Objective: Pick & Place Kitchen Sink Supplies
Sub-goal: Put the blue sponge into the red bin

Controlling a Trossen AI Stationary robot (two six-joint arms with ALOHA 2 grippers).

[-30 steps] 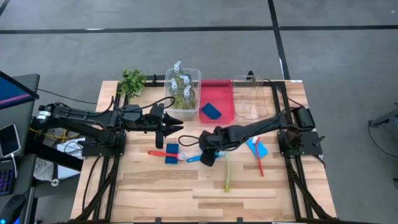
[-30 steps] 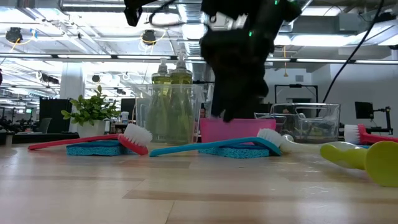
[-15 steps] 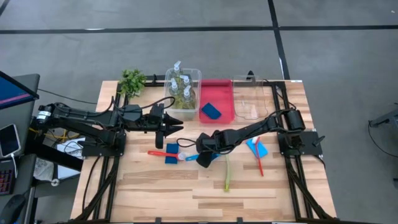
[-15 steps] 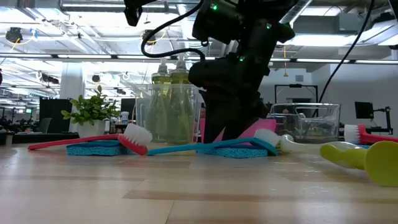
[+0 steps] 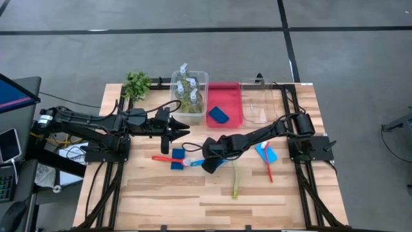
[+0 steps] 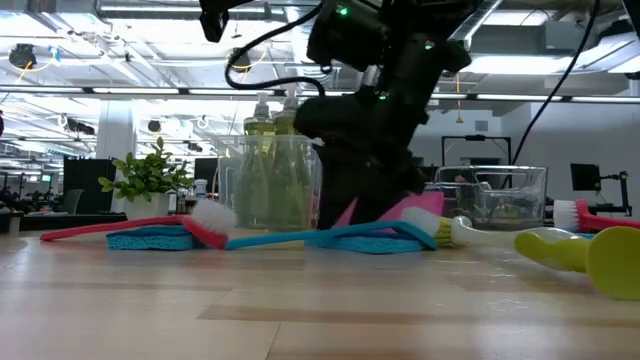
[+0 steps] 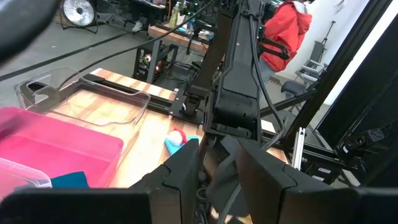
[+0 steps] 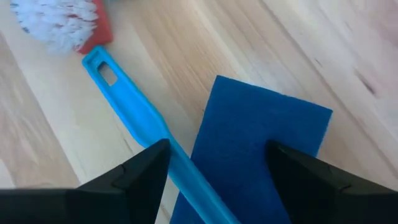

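Note:
My right gripper [image 5: 208, 166] [image 8: 217, 186] is open and points steeply down at the middle of the table. Its fingers stand on either side of a blue brush's handle [image 8: 127, 102] and the blue sponge [image 8: 258, 146] under it. A red brush [image 5: 162, 158] rests on a second blue sponge [image 5: 177, 159] just left, its white head [image 8: 59, 22] by the blue handle's end. A yellow-green brush [image 5: 235, 179] lies on the wood to the right. My left gripper [image 5: 181, 132] hovers open and empty above the table, left of centre. My right gripper has its fingertips [image 6: 365, 215] down at the level of the blue brush [image 6: 280, 238] and the sponge [image 6: 375, 245], coming from above on a slant. The gripper's own body hides the tips, so I cannot tell whether they touch either thing.
At the back stand a clear tub [image 5: 201, 80] holding pump bottles [image 5: 187, 90], a red tray [image 5: 226, 96] with a blue sponge [image 5: 219, 115], and a second clear tub [image 5: 261, 103]. A plant [image 5: 136, 84] sits back left. Another red brush [image 5: 267, 166] and blue sponge [image 5: 270, 154] lie right.
My right gripper has come down from well above the table and a little toward its left edge, until its fingers reach the blue brush and sponge. The blue brush has slid slightly toward the table's left, and the red brush's head has shifted with it.

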